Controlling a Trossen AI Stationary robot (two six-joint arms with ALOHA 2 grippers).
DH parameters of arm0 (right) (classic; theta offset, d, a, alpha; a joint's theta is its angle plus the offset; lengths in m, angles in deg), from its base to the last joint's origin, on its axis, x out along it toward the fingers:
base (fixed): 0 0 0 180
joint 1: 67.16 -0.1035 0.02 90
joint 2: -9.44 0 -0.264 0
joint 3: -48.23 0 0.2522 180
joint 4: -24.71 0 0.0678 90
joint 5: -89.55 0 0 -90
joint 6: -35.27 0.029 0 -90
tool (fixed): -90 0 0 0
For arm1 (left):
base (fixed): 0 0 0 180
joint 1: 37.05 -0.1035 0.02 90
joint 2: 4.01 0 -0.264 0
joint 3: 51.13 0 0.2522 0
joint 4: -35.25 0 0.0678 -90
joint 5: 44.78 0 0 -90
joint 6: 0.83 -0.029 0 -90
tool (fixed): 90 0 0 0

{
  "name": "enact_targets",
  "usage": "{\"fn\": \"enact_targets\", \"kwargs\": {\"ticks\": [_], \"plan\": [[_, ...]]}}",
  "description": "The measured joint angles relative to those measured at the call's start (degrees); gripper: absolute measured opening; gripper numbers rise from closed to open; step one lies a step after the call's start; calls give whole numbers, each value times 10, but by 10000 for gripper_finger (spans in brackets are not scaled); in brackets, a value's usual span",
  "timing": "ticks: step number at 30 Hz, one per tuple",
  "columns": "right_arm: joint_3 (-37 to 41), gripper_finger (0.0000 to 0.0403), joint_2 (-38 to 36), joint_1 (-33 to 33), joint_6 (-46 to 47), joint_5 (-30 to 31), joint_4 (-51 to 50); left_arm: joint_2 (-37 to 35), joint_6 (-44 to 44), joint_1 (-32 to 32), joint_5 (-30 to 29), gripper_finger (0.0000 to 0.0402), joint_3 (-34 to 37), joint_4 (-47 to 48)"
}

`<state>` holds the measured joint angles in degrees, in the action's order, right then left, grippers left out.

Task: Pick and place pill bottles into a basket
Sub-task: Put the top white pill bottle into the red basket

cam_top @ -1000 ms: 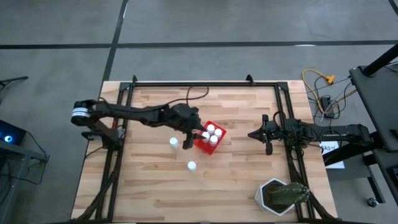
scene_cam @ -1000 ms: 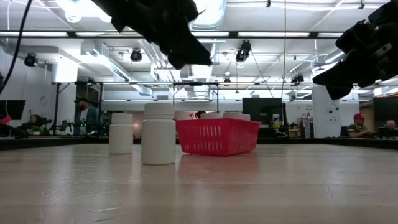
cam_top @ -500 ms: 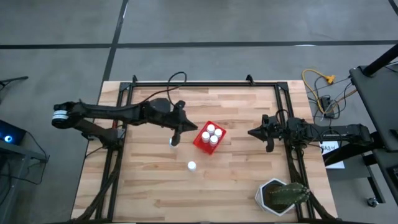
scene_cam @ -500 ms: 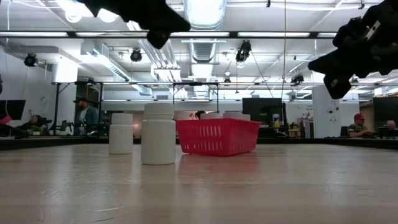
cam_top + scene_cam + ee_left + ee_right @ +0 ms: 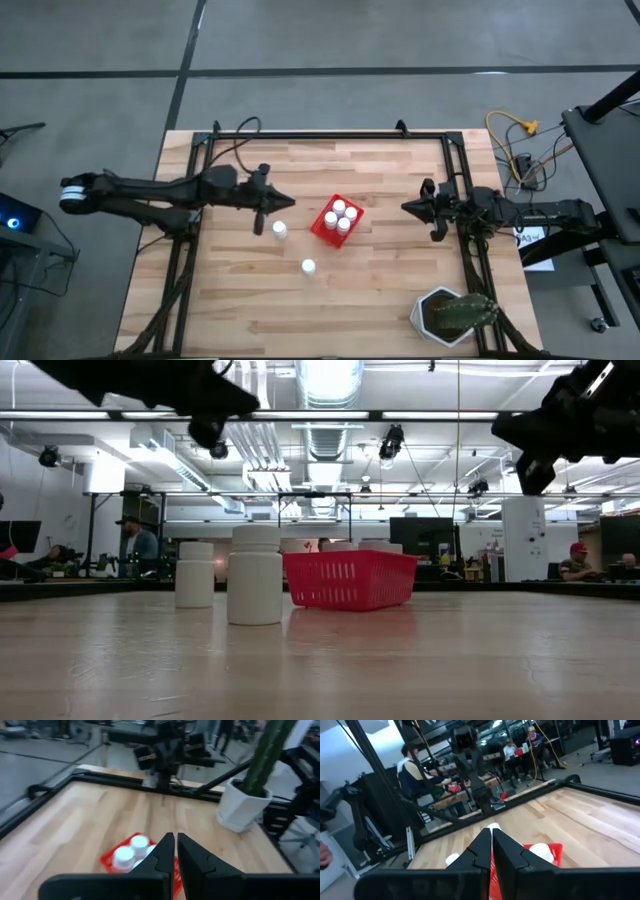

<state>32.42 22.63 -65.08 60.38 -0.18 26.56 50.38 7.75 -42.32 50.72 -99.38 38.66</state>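
Four bottles [image 5: 340,216] sit in basket [image 5: 322,225] mid-surface; two stand outside: one [image 5: 280,231] beside it, one [image 5: 309,267] nearer front edge. Left end effector [image 5: 284,203] pressed together, empty, above surface. Right end effector [image 5: 408,208] likewise, right side.

Six pill bottles [image 5: 280,230] show, four in the one red basket [image 5: 322,226], plus one potted plant [image 5: 455,314].

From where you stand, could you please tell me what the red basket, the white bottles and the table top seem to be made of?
Basket: probably moulded plastic, judging by its fine lattice walls and uniform red.
Bottles: likely matte plastic, opaque white with ridged caps.
Table top: wood, apparently butcher-block, with visible planks and grain and a slight sheen.
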Motion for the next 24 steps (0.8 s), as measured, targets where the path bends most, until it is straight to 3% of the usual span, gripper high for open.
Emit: {"fn": "enact_targets", "kwargs": {"ticks": [5,14,24], "plan": [[-5,9,0,0,-2,4,3,-80,-31,0,-23,3,58,2],[-21,9,1,0,-32,74,2,-171,-30,0,-28,3,158,-6],[-62,12,28,1,-63,99,-1,-190,8,0,-28,3,259,-179]]}}
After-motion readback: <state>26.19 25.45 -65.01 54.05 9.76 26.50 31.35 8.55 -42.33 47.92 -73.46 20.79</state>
